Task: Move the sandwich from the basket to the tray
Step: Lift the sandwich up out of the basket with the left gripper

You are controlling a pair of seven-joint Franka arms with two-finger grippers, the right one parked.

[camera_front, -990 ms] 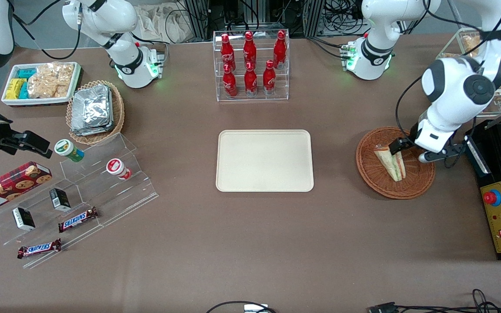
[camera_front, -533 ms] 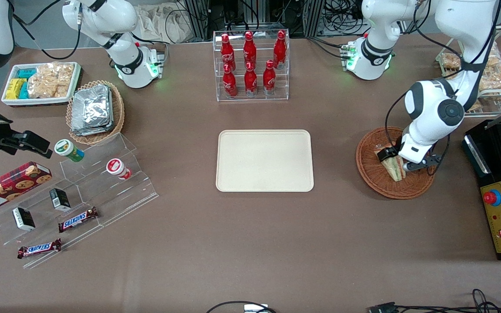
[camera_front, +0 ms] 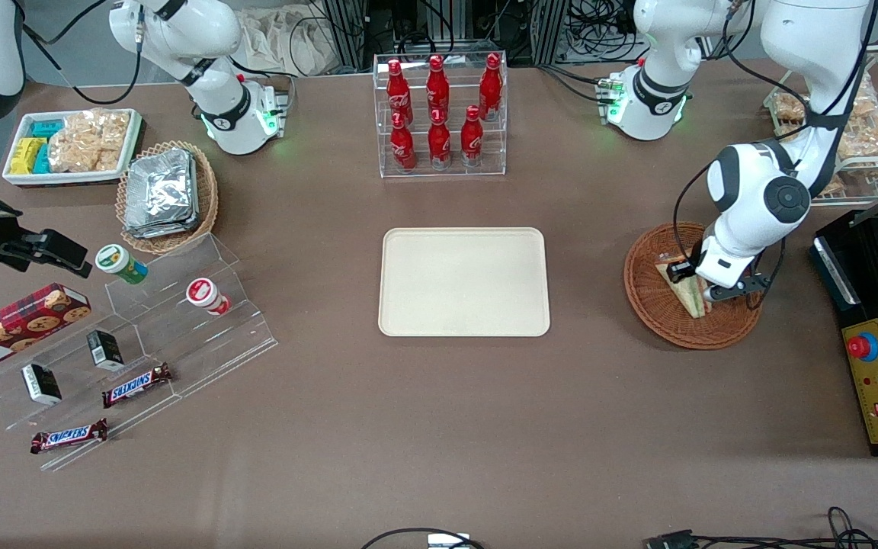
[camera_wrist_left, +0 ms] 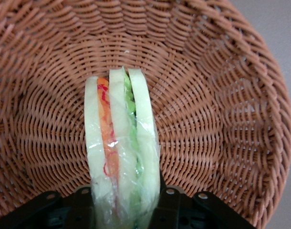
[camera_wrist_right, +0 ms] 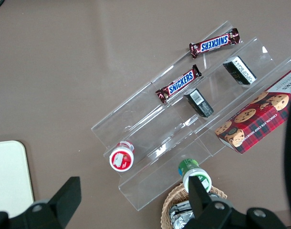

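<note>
Sandwich (camera_wrist_left: 120, 152): I see a triangular wedge in clear, glossy wrap, three white bread layers with orange-red and green filling, standing on edge in the basket.
Basket (camera_front: 648, 293): round, shallow, reddish-brown woven wicker, on the brown bench toward the working arm's end, well apart from the tray.
End effector (camera_front: 689, 280): I read its black fingers as clamped on the sandwich's end, one on each bread face, low inside the basket.
Tray (camera_front: 463, 281): flat cream rectangle with rounded corners and a low rim.

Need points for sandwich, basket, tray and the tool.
sandwich (camera_wrist_left: 120, 143), left wrist view, on the wrapped bread edge.
basket (camera_front: 648, 293), front view, on its bare woven floor.
tray (camera_front: 463, 282), front view, on its bare middle.
tool (camera_front: 694, 280), front view, down at the sandwich in the basket.
</note>
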